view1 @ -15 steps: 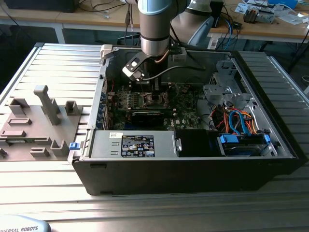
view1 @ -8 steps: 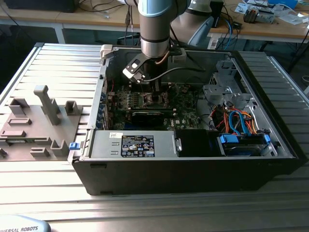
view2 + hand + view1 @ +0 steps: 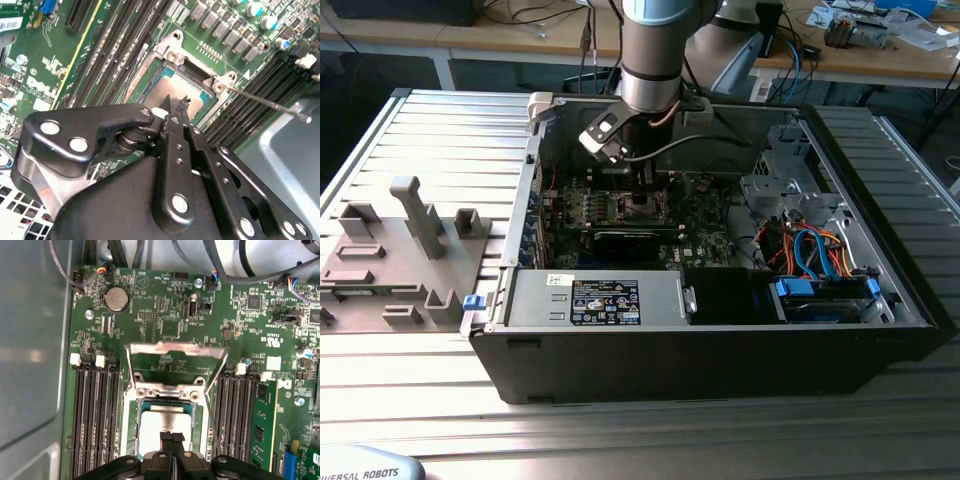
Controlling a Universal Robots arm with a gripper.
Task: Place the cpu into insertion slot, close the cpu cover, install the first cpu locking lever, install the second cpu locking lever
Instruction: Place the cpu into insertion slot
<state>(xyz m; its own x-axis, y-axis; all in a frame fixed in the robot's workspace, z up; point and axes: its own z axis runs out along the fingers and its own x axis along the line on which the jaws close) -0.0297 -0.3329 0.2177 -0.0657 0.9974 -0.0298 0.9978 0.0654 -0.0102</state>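
First wrist view is showing the black gripper (image 3: 172, 436), jaws pressed together, hovering over the small silver-topped square cpu (image 3: 150, 425), which is lying in the dark metal-rimmed insertion slot (image 3: 141, 407). In the exterior view this is at twelve o'clock from the long black card (image 3: 635, 240). Any sideways drag is risking a skewed chip beneath the open silver-grey cpu cover (image 3: 175, 350).

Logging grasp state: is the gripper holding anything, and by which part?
Nothing held. The gripper is shut, empty, above the cpu lying in the insertion slot.
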